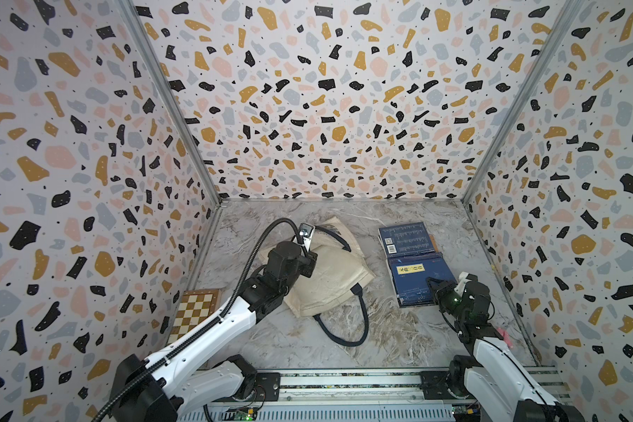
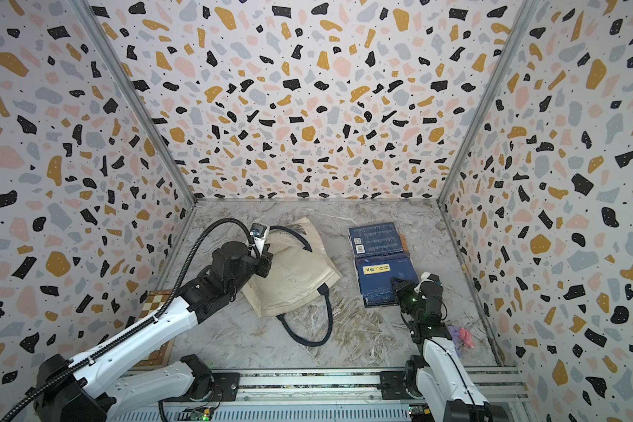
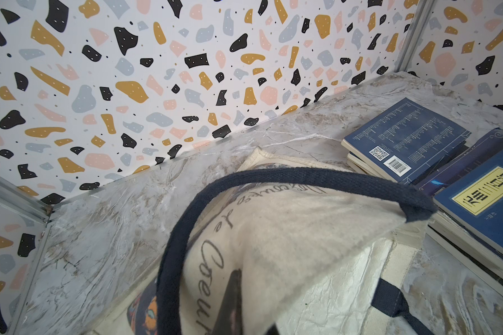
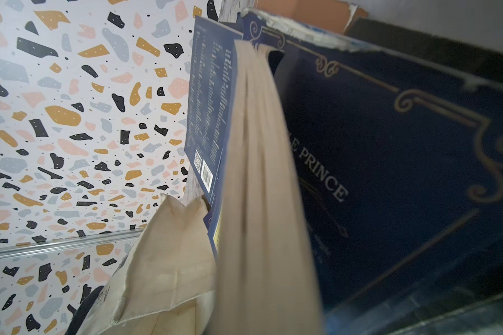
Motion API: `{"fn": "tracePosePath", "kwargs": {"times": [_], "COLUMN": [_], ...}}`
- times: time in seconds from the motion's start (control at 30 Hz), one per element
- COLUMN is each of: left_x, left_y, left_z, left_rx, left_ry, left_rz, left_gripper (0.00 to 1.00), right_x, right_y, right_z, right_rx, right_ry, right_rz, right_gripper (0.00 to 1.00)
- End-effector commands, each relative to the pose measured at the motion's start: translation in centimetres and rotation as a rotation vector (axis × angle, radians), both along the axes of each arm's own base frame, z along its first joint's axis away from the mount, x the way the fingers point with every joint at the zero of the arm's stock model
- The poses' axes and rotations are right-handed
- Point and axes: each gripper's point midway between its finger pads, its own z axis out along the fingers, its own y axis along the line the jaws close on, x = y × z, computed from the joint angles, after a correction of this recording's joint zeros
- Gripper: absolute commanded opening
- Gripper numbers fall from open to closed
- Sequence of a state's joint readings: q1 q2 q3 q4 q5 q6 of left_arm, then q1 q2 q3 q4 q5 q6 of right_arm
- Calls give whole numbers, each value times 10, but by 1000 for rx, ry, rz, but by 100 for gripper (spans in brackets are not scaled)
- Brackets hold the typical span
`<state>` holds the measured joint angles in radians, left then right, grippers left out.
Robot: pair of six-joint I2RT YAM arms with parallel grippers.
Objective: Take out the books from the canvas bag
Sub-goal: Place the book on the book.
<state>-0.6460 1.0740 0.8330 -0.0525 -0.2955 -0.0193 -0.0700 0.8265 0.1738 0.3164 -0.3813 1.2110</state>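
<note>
The cream canvas bag [image 1: 329,277] [image 2: 293,277] is held up by its upper edge over the middle left of the marble floor, its navy handles [image 1: 359,321] spread out. My left gripper [image 1: 309,263] [image 3: 238,293] is shut, pinching the bag's fabric near the script text; one dark finger [image 3: 233,290] shows against the cloth. Several navy books [image 1: 406,237] [image 2: 375,239] [image 3: 404,136] lie stacked to the bag's right, outside it. The nearest on top has a yellow label [image 1: 411,269] [image 3: 482,197]. My right gripper [image 1: 435,288] [image 2: 399,288] is shut on the near corner of the books [image 4: 259,174], lifting their page edges.
A brown-and-cream chessboard box [image 1: 194,310] [image 2: 154,303] lies by the left wall, partly under my left arm. A small pink and purple thing [image 2: 461,336] sits behind my right arm near the right wall. Patterned walls close three sides; a metal rail [image 1: 344,383] runs along the front.
</note>
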Motion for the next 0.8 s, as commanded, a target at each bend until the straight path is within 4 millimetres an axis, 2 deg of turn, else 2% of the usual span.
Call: {"fn": "tracePosePath", "kwargs": {"times": [0.0, 0.13, 0.37, 0.43, 0.7, 0.77], "left_x": [4, 4, 4, 4, 4, 4], "left_y": [-1, -2, -2, -2, -3, -3], "left_z": [21, 20, 20, 20, 19, 19], "left_rx": [-41, -39, -37, -37, -35, -34], "left_ry": [-39, -33, -33, -34, -31, -29], "left_rz": [4, 3, 4, 4, 0, -2], "left_gripper": [0, 0, 0, 0, 0, 0], "right_x": [12, 15, 19, 18, 8, 6], "right_y": [-4, -1, 4, 2, 3, 3], "right_z": [16, 10, 5, 5, -6, -6], "right_rx": [-17, -23, -33, -46, -66, -71], "right_ry": [-44, -9, 28, 35, 100, 104], "right_rz": [-11, 19, 68, 64, 88, 100], "right_gripper": [0, 1, 12, 17, 48, 53]}}
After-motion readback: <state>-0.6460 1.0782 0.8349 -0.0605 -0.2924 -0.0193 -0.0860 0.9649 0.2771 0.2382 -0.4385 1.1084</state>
